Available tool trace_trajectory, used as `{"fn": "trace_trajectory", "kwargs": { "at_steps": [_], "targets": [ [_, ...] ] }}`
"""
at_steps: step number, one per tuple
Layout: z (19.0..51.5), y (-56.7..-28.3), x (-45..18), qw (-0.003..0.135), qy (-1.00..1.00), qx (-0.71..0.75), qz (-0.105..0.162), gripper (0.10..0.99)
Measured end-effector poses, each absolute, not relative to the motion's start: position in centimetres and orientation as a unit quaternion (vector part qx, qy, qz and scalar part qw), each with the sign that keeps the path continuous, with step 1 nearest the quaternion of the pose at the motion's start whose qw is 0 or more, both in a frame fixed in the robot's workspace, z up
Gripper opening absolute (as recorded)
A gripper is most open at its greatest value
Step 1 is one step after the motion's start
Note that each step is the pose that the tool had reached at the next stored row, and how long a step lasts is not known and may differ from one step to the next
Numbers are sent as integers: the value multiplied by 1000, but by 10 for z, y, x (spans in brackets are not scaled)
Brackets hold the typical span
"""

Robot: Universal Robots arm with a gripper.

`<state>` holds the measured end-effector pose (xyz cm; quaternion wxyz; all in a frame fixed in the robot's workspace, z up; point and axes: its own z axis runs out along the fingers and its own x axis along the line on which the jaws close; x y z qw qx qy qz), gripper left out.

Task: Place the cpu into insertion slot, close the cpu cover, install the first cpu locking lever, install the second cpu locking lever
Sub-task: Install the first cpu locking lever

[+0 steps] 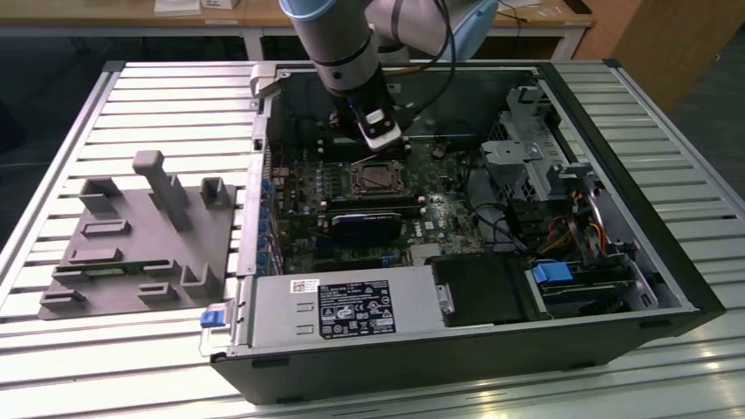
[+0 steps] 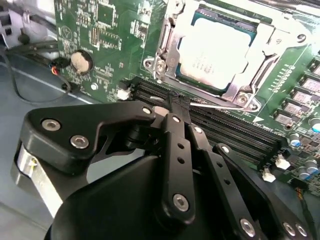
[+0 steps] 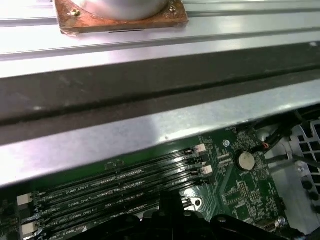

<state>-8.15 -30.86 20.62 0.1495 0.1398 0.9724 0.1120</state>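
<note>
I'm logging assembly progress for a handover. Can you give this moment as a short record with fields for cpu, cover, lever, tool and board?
cpu: the cpu sits in the insertion slot, silvery top showing
cover: the cpu cover lies down over the cpu, framing it
lever: a thin lever rod runs along the slot's edge nearest the tool; latched or not, cannot tell
tool: the tool has its tip low over the memory slots, close beside that rod
board: green board inside the open computer case
</note>
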Motion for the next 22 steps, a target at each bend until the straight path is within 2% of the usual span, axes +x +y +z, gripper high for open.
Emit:
{"fn": "trace_trajectory", "kwargs": {
  "at_steps": [22],
  "targets": [
    [199,-298,-85,155,964,190,103,102]
  ]
}}
